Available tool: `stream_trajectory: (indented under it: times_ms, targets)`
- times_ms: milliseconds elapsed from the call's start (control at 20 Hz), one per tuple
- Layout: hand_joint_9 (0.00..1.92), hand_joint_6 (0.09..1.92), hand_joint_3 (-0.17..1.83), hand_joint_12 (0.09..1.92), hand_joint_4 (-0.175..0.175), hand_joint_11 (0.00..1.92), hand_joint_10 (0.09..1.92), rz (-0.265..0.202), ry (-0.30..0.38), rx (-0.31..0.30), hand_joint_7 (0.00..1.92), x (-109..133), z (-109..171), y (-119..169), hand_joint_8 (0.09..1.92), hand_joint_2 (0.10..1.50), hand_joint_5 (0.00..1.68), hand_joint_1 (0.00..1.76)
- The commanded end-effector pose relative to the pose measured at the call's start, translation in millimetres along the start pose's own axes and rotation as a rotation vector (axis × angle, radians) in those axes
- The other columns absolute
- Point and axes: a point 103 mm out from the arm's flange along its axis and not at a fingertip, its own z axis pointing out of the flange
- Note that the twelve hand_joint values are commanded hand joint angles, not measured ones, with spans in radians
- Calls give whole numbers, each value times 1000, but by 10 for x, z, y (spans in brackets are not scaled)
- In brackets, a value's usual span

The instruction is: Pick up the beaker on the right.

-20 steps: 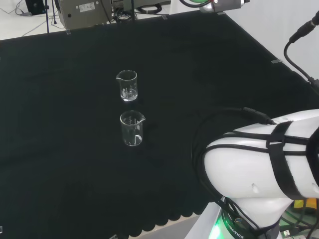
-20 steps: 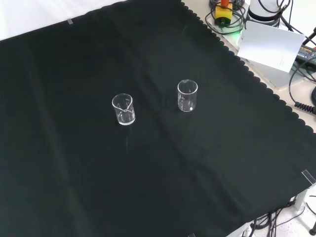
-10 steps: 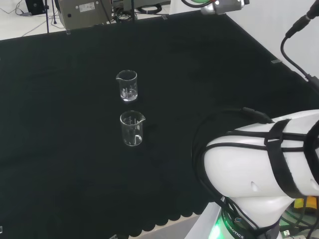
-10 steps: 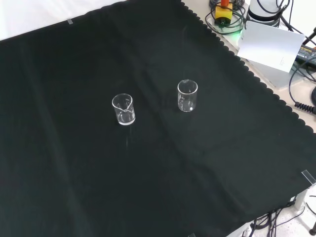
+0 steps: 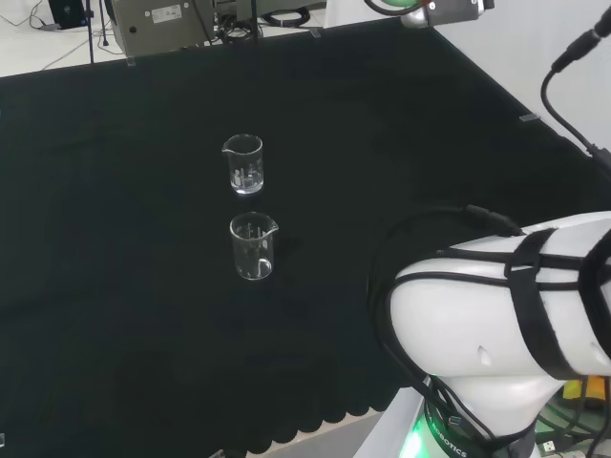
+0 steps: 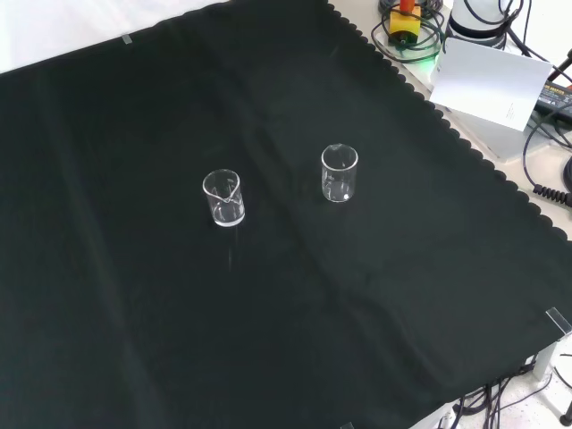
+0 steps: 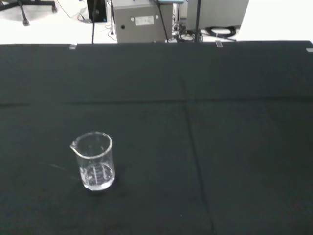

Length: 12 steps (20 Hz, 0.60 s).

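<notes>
Standing upright on the black cloth (image 6: 134, 295): two clear beakers (image 6: 340, 173), near each other

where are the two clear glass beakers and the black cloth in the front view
clear glass beaker on the right (image 6: 340, 174), front view, middle of its wall
clear glass beaker on the left (image 6: 223, 198), front view, middle of its wall
black cloth (image 6: 295, 322), front view, bare patch nearer the camera than both beakers

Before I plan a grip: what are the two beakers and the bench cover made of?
Both beakers look like clear glass, possibly plastic: see-through walls, bright rim glints. The cover looks like matte black cloth, creased, with a scalloped edge.
</notes>
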Motion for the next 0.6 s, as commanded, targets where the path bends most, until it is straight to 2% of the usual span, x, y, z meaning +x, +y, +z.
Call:
stream_trajectory:
  times_ms: [50, 300, 600]
  targets:
    - [452, 87, 78, 1348, 21, 64, 87, 9, -6, 57, 239, -149, 470, 338, 87, 1306, 242, 15]
    - [511, 87, 24, 1361, 22, 103, 87, -14, 23, 78, 273, -186, 853, 767, 87, 1186, 249, 340]
    - [557, 87, -31, 1362, 15, 164, 159, -62, 88, 87, 322, -238, 1364, 1285, 142, 1087, 302, 558]
